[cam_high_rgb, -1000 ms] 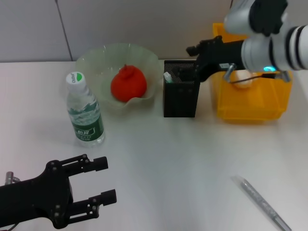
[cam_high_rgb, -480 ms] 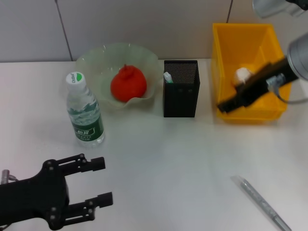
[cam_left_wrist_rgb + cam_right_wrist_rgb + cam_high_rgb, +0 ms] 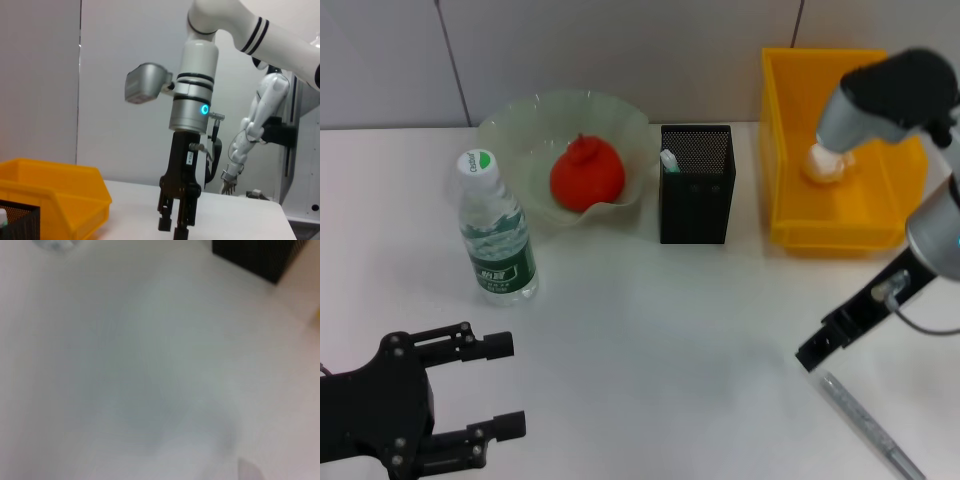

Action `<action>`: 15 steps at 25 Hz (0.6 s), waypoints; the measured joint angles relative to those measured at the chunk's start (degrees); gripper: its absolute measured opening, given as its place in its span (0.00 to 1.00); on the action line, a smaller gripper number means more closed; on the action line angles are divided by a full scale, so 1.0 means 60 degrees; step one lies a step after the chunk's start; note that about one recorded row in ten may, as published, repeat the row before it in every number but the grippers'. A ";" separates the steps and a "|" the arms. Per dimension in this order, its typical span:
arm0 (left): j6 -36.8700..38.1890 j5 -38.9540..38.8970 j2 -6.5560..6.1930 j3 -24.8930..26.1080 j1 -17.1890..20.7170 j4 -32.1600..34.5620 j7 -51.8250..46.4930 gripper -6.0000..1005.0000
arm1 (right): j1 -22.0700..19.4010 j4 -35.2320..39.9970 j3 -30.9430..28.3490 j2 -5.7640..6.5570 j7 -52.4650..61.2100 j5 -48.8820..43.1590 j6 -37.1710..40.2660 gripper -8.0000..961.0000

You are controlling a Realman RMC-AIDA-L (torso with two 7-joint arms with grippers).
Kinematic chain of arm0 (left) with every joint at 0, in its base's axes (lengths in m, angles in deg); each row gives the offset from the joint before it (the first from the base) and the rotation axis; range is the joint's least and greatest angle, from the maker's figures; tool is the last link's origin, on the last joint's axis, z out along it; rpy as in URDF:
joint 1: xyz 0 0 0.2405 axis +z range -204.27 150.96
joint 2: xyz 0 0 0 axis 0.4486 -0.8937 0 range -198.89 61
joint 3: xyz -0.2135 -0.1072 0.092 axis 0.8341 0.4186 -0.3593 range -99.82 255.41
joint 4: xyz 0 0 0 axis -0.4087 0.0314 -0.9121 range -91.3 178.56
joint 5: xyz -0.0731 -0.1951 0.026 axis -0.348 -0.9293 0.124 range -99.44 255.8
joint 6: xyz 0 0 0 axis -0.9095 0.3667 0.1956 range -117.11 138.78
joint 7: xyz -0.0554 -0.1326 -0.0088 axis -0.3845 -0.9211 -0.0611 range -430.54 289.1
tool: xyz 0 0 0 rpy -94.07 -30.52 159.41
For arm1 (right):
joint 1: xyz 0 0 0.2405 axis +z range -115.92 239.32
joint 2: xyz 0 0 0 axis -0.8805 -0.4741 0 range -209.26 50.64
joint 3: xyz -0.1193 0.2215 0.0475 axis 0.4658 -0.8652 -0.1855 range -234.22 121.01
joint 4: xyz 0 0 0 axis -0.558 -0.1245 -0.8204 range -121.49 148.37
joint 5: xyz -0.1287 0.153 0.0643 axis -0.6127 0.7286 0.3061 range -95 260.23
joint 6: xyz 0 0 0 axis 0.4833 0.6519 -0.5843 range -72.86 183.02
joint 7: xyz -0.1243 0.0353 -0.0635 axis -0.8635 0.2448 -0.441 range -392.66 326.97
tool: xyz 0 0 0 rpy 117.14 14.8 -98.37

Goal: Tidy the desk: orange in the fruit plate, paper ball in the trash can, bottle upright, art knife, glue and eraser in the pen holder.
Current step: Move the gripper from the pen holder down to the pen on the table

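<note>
The orange (image 3: 587, 174) sits in the pale-green fruit plate (image 3: 525, 122) at the back. In front of the plate, to the left, the bottle (image 3: 498, 237) stands upright. The black mesh pen holder (image 3: 696, 200) has the whitish end of the art knife (image 3: 668, 159) poking up in one corner. A white paper ball (image 3: 823, 165) lies inside the yellow trash can (image 3: 835, 232). My right gripper (image 3: 812, 355) (image 3: 173, 231) hangs low at the front right, just above one end of a slim clear stick (image 3: 865, 420), possibly the glue. My left gripper (image 3: 505, 386) rests open at the front left. The eraser is out of view.
The wall runs close behind the plate and trash can. Bare white tabletop (image 3: 660, 330) spreads between my two grippers. The right wrist view shows blurred table and a corner of the pen holder (image 3: 260, 257).
My right arm swung from above the pen holder, past the trash can's front, down to the table at front right. My left gripper drew back toward the near left corner.
</note>
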 joint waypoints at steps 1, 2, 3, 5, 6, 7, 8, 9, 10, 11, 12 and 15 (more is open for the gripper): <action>-0.0002 0.0031 -0.0051 -0.0016 -0.0019 -0.0010 0.0049 0.70 | 0.0000 0.0000 0.0000 0.0000 0.0000 0.0000 0.0000 0.70; -0.0002 0.0031 -0.0051 -0.0016 -0.0019 -0.0010 0.0049 0.70 | 0.0018 -0.0266 0.0056 0.0001 0.0083 -0.0112 -0.0116 0.70; -0.0031 0.0338 -0.0023 0.0040 -0.0052 -0.0050 0.0135 0.70 | 0.0031 -0.0534 0.0125 0.0000 0.0167 -0.0281 -0.0232 0.70; -0.0066 0.0433 0.0033 0.0043 -0.0071 -0.0062 0.0135 0.70 | 0.0020 -0.0926 0.0233 -0.0002 0.0258 -0.0620 -0.0550 0.70; -0.0080 0.0450 0.0055 0.0043 -0.0078 -0.0069 0.0135 0.70 | 0.0020 -0.0926 0.0233 -0.0002 0.0258 -0.0620 -0.0550 0.70; -0.0085 0.0459 0.0062 0.0042 -0.0078 -0.0072 0.0135 0.70 | 0.0003 -0.1028 0.0245 -0.0003 0.0263 -0.0629 -0.0644 0.70; -0.0097 0.0470 0.0076 0.0043 -0.0079 -0.0077 0.0135 0.70 | -0.0007 -0.1111 0.0251 -0.0003 0.0263 -0.0613 -0.0743 0.70; -0.0099 0.0475 0.0093 0.0042 -0.0079 -0.0083 0.0135 0.70 | -0.0011 -0.1190 0.0262 -0.0006 0.0262 -0.0594 -0.0814 0.70; -0.0102 0.0475 0.0109 0.0042 -0.0076 -0.0084 0.0135 0.70 | -0.0023 -0.1350 0.0360 -0.0011 0.0260 -0.0581 -0.0962 0.70; -0.0102 0.0475 0.0109 0.0042 -0.0076 -0.0084 0.0135 0.70 | -0.0023 -0.1350 0.0360 -0.0011 0.0260 -0.0581 -0.0962 0.70; -0.0103 0.0475 0.0115 0.0044 -0.0067 -0.0084 0.0135 0.70 | -0.0027 -0.1438 0.0478 -0.0016 0.0260 -0.0580 -0.1049 0.70; -0.0107 0.0475 0.0115 0.0072 -0.0021 -0.0084 0.0135 0.70 | -0.0033 -0.1694 0.0866 -0.0027 0.0281 -0.0568 -0.1266 0.70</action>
